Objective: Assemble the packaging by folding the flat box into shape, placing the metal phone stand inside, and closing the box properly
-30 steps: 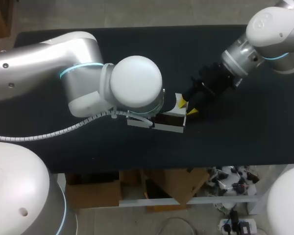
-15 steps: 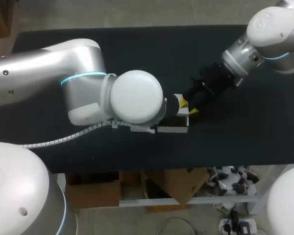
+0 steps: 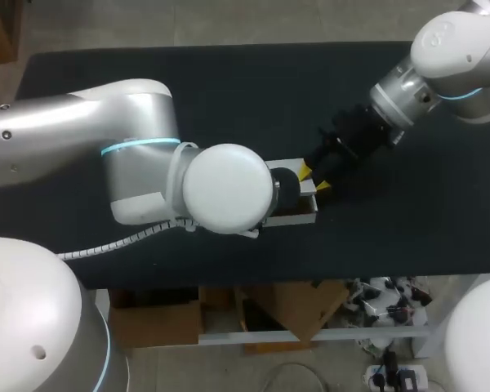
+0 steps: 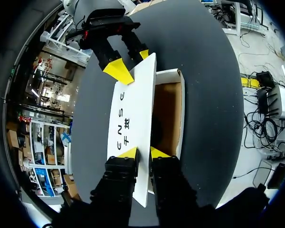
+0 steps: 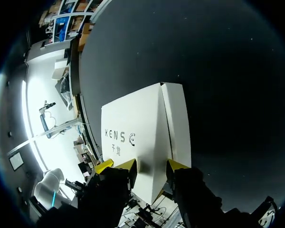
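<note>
The box (image 4: pixel 168 111) is a small oblong carton, white outside and plain brown card inside. It lies open-topped on the black table (image 3: pixel 229 90), a little to the right of the middle. Its walls are folded up into shape. The long lid (image 4: pixel 130 118), white with dark print on its outer face, is hinged along one long side and stands raised, leaning over the opening without covering it. One short end of the lid is pinched between the fingers of the left gripper (image 4: pixel 144 153), and the opposite end between those of the right gripper (image 5: pixel 147 165). The floor of the box lies partly in shadow, so what is inside cannot be made out.
</note>
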`<state>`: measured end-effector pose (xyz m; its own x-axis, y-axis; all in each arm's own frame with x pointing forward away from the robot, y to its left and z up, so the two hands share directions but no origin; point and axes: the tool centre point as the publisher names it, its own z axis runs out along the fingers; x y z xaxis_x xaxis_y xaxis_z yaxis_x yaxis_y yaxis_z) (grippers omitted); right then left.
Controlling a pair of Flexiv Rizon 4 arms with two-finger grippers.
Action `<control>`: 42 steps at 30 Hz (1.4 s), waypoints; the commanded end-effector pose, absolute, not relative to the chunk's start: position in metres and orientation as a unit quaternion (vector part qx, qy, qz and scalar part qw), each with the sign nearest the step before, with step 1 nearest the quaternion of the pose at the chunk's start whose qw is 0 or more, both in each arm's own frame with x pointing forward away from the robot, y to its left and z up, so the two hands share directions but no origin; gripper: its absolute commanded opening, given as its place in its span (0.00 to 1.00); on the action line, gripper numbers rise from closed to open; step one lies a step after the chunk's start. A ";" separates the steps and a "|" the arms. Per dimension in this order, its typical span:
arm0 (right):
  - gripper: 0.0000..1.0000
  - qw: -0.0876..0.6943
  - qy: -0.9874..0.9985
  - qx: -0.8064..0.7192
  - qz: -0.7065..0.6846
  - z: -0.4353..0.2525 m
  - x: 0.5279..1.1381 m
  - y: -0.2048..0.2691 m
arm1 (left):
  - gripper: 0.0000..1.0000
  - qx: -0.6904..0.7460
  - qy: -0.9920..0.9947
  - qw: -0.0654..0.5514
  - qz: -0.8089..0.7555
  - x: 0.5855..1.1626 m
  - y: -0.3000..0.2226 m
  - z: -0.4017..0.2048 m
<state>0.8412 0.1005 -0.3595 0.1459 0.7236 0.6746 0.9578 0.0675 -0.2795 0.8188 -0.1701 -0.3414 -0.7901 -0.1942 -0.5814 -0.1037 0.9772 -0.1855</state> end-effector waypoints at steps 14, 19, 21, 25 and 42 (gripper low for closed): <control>0.42 0.365 -0.633 -0.663 -0.160 -0.360 0.842 0.101 | 0.16 -0.080 0.944 0.312 -0.064 0.820 -0.171 -0.348; 0.42 0.365 -0.633 -0.663 -0.160 -0.360 0.842 0.101 | 0.17 -0.080 0.945 0.310 -0.061 0.820 -0.171 -0.352; 0.42 0.365 -0.633 -0.663 -0.160 -0.360 0.842 0.101 | 0.17 -0.081 0.946 0.310 -0.060 0.820 -0.171 -0.354; 0.41 0.365 -0.633 -0.663 -0.160 -0.360 0.842 0.101 | 0.16 -0.082 0.946 0.309 -0.057 0.820 -0.171 -0.356; 0.42 0.365 -0.633 -0.663 -0.160 -0.360 0.842 0.101 | 0.17 -0.084 0.947 0.306 -0.055 0.822 -0.171 -0.362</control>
<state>0.8414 0.1010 -0.3596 0.1457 0.7236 0.6747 0.9578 0.0678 -0.2795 0.8199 -0.1682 -0.3569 -0.8014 -0.1903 -0.5670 -0.1200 0.9799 -0.1594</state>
